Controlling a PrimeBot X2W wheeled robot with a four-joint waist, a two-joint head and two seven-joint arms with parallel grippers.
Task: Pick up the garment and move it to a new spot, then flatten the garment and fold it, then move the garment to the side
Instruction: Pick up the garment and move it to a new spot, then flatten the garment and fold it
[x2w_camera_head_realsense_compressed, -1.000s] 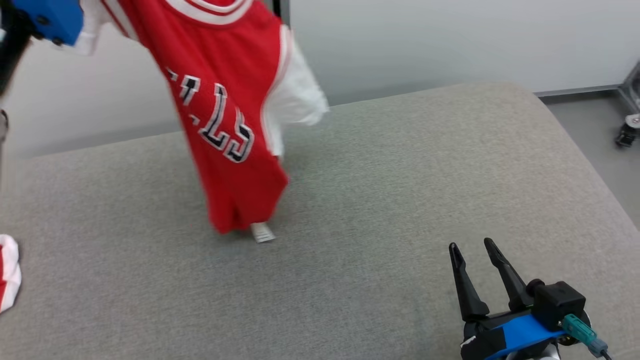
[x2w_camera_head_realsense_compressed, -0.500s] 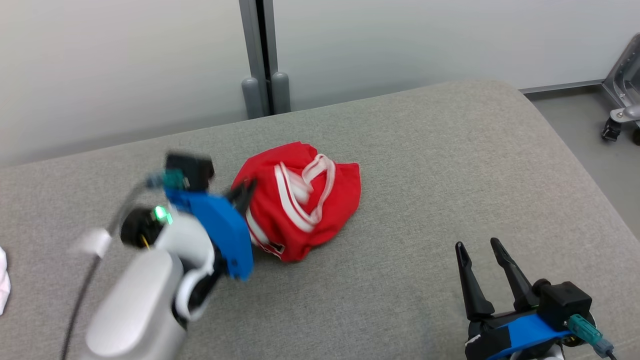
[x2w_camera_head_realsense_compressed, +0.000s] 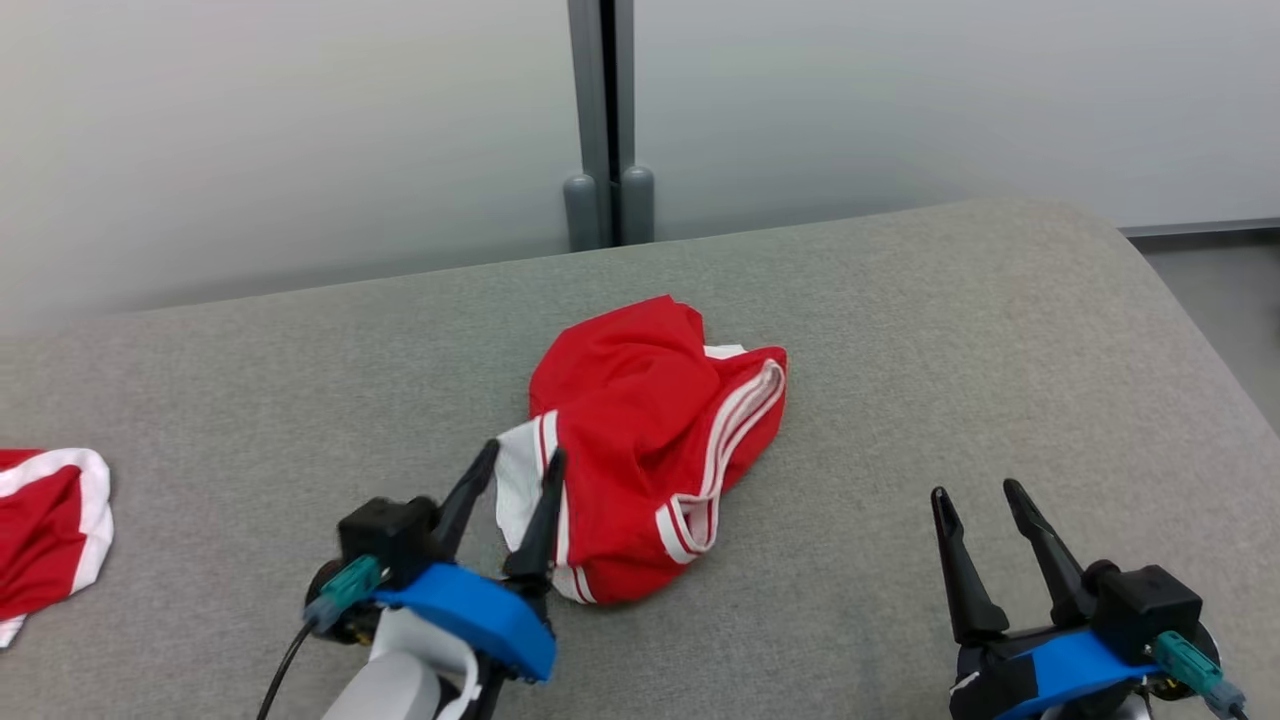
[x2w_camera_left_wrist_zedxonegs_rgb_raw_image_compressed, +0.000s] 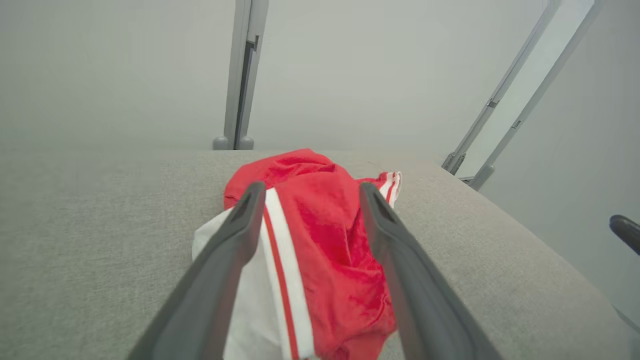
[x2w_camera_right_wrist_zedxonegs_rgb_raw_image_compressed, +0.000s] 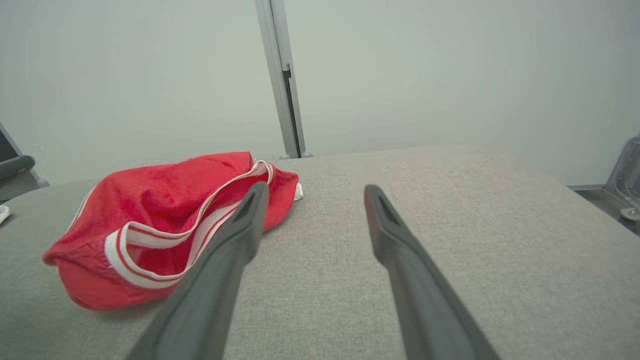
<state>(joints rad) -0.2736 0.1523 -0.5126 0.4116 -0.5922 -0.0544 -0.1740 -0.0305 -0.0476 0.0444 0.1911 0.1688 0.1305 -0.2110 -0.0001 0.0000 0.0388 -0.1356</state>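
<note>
Garment: the red garment (x2w_camera_head_realsense_compressed: 640, 430) with white-and-red striped trim lies in a crumpled heap near the middle of the grey cushion (x2w_camera_head_realsense_compressed: 900, 350), a little left of centre in the head view.
Garment, close up: in the left wrist view the garment (x2w_camera_left_wrist_zedxonegs_rgb_raw_image_compressed: 320, 230) shows a white panel on its left side and red folds on its right, bunched up and nowhere near flat.
Left gripper: and here is the left gripper (x2w_camera_head_realsense_compressed: 522, 458), raised above the cushion by the heap's near left edge, jaws spread wide and gripping nothing.
Left gripper, wrist view: the left gripper (x2w_camera_left_wrist_zedxonegs_rgb_raw_image_compressed: 311, 186) has one dark finger (x2w_camera_left_wrist_zedxonegs_rgb_raw_image_compressed: 225, 255) over the white panel and the other along the red side (whether either one touches the cloth cannot be told).
Right gripper: the right gripper (x2w_camera_head_realsense_compressed: 974, 490) sits at the lower right, well apart from the heap, jaws parted and empty, fingers pointing up the cushion.
Right gripper, wrist view: the right gripper (x2w_camera_right_wrist_zedxonegs_rgb_raw_image_compressed: 315, 186) has bare cushion between its fingers, and the garment (x2w_camera_right_wrist_zedxonegs_rgb_raw_image_compressed: 165, 215) lies off to the left of that view.
Second cloth: another red-and-white cloth (x2w_camera_head_realsense_compressed: 45, 520) lies at the cushion's far left edge, cut off by the frame.
Backdrop: a pale wall (x2w_camera_head_realsense_compressed: 900, 100) with a grey post (x2w_camera_head_realsense_compressed: 600, 120) stands behind the cushion.
</note>
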